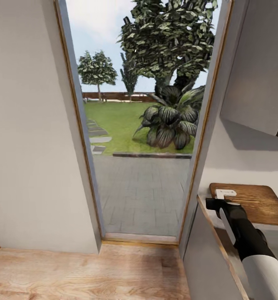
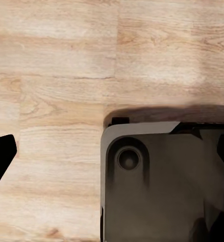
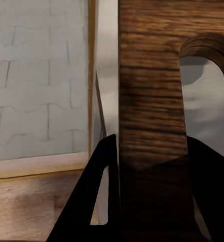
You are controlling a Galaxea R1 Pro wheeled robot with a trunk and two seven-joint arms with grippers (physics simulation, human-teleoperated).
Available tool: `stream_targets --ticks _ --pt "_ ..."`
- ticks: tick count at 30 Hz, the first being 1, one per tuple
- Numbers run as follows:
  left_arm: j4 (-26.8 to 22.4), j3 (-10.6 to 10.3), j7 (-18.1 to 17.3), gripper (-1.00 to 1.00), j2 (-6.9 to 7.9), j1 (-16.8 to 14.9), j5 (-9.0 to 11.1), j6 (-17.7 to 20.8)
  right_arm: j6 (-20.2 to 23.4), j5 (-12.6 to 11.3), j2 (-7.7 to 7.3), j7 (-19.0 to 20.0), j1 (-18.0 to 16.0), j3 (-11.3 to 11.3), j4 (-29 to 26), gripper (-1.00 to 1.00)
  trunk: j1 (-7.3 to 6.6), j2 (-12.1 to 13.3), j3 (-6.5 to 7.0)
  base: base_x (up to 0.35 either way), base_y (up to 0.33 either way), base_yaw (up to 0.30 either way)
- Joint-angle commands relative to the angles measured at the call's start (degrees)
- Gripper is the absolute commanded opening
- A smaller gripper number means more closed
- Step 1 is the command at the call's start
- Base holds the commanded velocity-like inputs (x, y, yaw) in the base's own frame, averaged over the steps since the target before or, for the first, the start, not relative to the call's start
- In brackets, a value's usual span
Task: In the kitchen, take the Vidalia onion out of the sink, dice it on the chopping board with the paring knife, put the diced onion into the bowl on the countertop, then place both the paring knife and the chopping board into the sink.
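The right end effector (image 1: 223, 199) is clamped on the near edge of the board (image 1: 259, 202). In the right wrist view its two black fingers (image 3: 94, 201) stand on either side of the wood with no gap showing. The small white shape right at the grip is a slot in the board, with the pale surface below showing through.

The board is brown wood with dark, visible grain and a rounded corner. The right wrist view shows a curved, arch-shaped cut (image 3: 207, 91) in it. In the head view it sits at about 4 o'clock in the frame, held roughly level with its top face showing. It stretches from the end effector toward 3 o'clock and runs off the frame edge.

The black and white right forearm (image 1: 255, 254) comes up from 5 o'clock. Below it is a grey panel (image 1: 205, 258) with a thin wood-coloured edge.

Of the left end effector (image 2: 112, 151), a black finger (image 2: 2, 154) shows over the light wood floor (image 2: 56, 60), beside the robot's glossy dark base (image 2: 167, 191). I cannot tell how far it is open.

At 12 o'clock a tall glazed door (image 1: 143, 125) looks onto grey paving (image 1: 139, 191), a lawn (image 1: 114, 121) and trees (image 1: 168, 41). White walls (image 1: 31, 146) flank it.
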Motion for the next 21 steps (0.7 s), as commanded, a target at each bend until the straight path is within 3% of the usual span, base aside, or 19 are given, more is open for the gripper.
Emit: stream_targets --ticks 1,21 --pt "-0.07 0.03 0.02 1.00 0.00 0.01 0.03 -0.07 0.29 -0.04 -0.03 -0.19 -0.03 0.06 -0.08 -1.00 0.02 -0.12 -0.05 -0.206 -0.221 0.210" --pt "0.46 0.02 0.02 1.00 0.00 0.01 0.03 -0.07 0.29 -0.04 0.35 -0.19 -0.03 0.11 -0.08 -1.00 0.02 -0.12 1.31 -0.219 -0.250 0.220"
